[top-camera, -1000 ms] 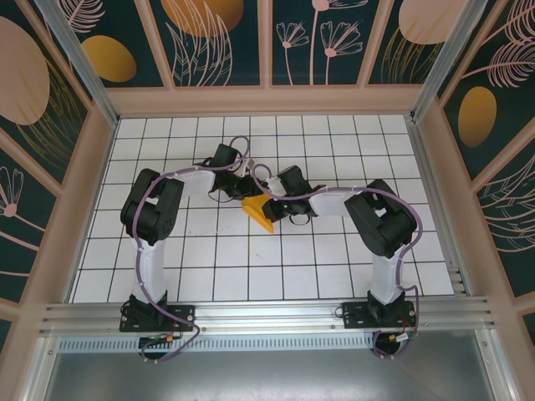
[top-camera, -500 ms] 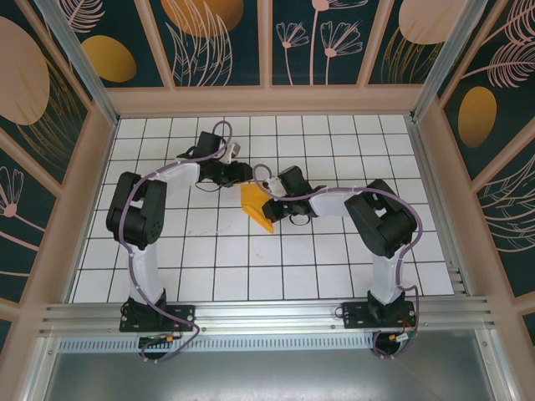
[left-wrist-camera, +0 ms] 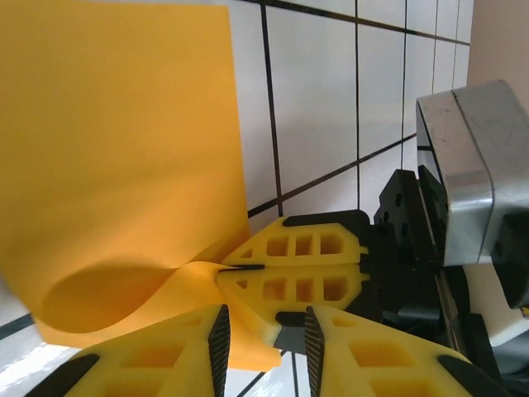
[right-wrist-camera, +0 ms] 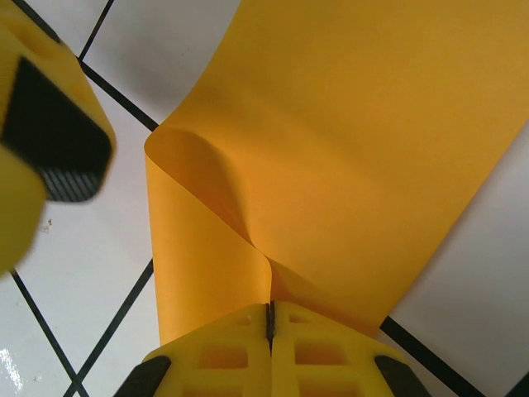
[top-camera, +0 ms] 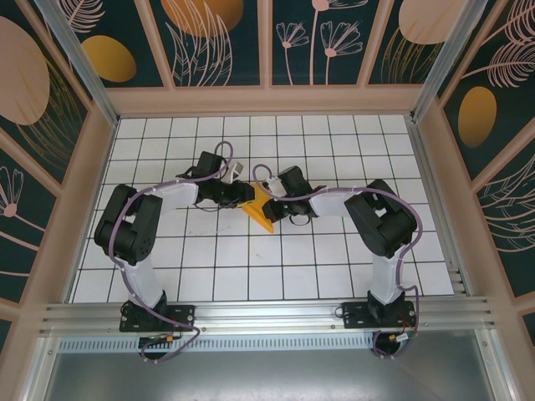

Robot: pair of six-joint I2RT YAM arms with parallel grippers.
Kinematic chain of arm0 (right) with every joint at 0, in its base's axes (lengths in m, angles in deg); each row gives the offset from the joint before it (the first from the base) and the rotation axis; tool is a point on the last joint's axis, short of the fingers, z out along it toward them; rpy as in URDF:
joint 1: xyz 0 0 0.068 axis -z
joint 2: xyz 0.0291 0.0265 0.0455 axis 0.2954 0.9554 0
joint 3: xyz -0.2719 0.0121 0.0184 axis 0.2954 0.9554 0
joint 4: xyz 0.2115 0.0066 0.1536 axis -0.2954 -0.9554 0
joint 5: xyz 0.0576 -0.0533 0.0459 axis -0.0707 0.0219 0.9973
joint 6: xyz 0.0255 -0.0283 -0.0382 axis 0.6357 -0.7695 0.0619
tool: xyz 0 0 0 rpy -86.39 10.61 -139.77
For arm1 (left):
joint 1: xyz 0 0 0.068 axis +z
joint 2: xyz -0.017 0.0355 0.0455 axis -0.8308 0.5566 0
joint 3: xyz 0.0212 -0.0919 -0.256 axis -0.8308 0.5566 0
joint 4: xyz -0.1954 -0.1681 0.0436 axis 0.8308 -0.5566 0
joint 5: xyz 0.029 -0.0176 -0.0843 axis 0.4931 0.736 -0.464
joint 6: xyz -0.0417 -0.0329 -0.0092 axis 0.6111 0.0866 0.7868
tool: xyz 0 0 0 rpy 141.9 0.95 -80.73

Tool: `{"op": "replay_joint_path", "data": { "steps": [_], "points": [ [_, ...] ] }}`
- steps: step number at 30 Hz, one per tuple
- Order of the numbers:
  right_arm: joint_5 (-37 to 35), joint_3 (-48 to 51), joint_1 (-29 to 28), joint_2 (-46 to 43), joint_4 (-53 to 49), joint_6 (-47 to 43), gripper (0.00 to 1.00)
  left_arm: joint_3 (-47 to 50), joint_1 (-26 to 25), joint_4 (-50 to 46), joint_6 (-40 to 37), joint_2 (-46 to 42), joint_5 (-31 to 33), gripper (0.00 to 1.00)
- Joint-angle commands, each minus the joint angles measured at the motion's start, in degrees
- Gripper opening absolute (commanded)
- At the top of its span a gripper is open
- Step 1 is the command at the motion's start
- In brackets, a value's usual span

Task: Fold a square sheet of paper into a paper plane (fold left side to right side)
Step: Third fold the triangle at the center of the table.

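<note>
The square sheet of paper (top-camera: 261,215) is orange-yellow and lies bent on the white tiled floor between the two grippers. My right gripper (top-camera: 270,203) is shut on the sheet's edge (right-wrist-camera: 269,318), and the paper (right-wrist-camera: 347,149) buckles up into a curved fold ahead of it. My left gripper (top-camera: 244,195) stands open (left-wrist-camera: 264,351) at the sheet's left side. The gap between its pads is empty. The right gripper's fingers (left-wrist-camera: 297,265) show just beyond it, and one left finger (right-wrist-camera: 50,141) shows at the upper left of the right wrist view.
The white tiled floor (top-camera: 334,267) stretches around both arms. Wooden frame walls with a dark floral print (top-camera: 226,50) close in the back and sides. An aluminium rail (top-camera: 267,313) carrying the arm bases runs along the near edge.
The left arm's elbow has swung out to the left, and its gripper has drawn away and risen above the paper's left edge. The right gripper has held still on the sheet.
</note>
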Motion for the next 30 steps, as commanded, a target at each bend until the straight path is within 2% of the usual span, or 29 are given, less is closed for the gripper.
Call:
{"op": "replay_joint_path", "data": {
  "steps": [1, 12, 30],
  "points": [
    [-0.3, 1.3, 0.2, 2.0, -2.0, 0.5, 0.0, -0.7, -1.1, 2.7, 1.5, 2.1, -0.8, 0.32],
    [-0.8, 1.1, 0.2, 2.0, -2.8, -0.1, 0.0, 0.2, -1.8, 0.4, 0.1, 5.3, 4.2, 0.31],
    [0.0, -0.1, 0.8, -0.2, -2.0, 1.2, 0.0, 3.0, -1.8, -2.1, -2.2, 7.4, 8.9, 0.31]
  ]
}}
